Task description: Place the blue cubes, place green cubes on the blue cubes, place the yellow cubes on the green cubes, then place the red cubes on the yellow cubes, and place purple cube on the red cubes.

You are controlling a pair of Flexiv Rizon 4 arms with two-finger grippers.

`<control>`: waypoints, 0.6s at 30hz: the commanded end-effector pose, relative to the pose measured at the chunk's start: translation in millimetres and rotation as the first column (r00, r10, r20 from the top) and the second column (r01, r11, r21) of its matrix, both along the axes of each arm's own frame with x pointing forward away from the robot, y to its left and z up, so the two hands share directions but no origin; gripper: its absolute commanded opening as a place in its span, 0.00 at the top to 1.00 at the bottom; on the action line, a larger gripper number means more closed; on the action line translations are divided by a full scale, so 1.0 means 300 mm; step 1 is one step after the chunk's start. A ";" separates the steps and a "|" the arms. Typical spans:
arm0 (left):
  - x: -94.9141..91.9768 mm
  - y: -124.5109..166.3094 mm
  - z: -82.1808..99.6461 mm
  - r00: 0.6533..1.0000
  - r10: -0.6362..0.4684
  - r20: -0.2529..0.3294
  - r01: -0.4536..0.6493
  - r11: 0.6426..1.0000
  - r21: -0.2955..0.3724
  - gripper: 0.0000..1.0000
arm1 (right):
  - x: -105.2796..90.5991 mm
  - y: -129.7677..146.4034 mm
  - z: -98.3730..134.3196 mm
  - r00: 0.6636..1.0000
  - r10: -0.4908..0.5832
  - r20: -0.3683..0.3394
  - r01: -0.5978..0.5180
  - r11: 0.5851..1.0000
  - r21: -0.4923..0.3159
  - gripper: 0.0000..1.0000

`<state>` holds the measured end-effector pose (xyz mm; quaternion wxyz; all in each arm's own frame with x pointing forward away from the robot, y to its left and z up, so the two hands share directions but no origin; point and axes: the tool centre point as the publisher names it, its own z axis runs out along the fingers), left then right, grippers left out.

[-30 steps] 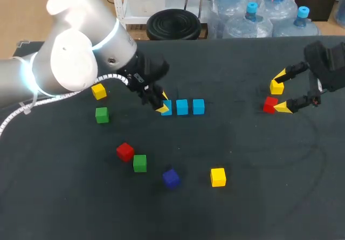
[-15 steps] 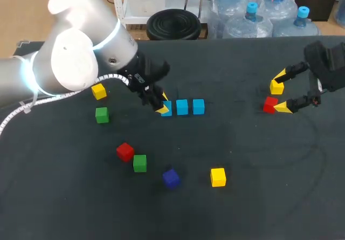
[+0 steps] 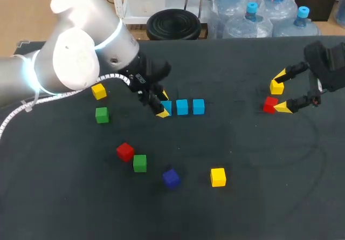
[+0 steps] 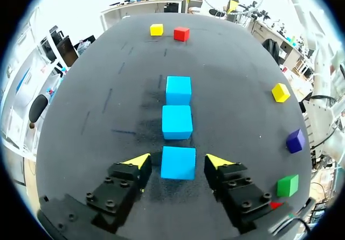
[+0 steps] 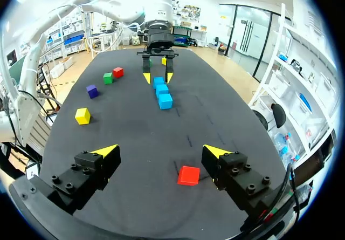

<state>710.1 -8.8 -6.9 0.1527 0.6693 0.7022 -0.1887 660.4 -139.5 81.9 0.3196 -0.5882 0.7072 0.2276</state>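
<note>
- Blue layer looks laid: three blue cubes sit in a row mid-tabletop, which is matte black.
- The left pincer straddles the end blue cube, fingers apart with a gap each side, gripping nothing.
- The right pincer gapes empty beside a red cube.
- Next, I judge: back off and fetch a green cube, which is small, smooth-faced and sharp-edged, so it needs a square grip.

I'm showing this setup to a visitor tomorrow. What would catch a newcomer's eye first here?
Three blue cubes lined up in a row mid-table, with the left gripper open astride the end one, touching neither side. Off to the right, the right gripper hangs open with a red cube by one finger. Loose cubes lie scattered nearer the front.
</note>
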 end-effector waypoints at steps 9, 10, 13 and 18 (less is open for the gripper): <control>0.008 -0.003 0.042 1.000 -0.003 0.003 0.003 1.000 0.004 0.23 | -0.001 0.000 0.001 1.000 0.000 0.000 0.000 1.000 0.000 0.00; 0.005 -0.004 0.053 1.000 -0.006 0.003 0.006 1.000 0.009 0.22 | -0.001 0.000 0.001 1.000 0.000 0.000 0.000 1.000 0.000 0.00; -0.002 0.000 0.085 1.000 0.002 -0.015 -0.002 1.000 0.022 0.00 | -0.001 0.000 0.001 1.000 0.000 0.000 0.000 1.000 0.000 0.00; -0.021 0.019 0.153 0.998 0.027 -0.053 -0.025 0.999 0.036 0.00 | -0.001 0.000 0.001 1.000 0.000 0.000 0.000 1.000 0.000 0.00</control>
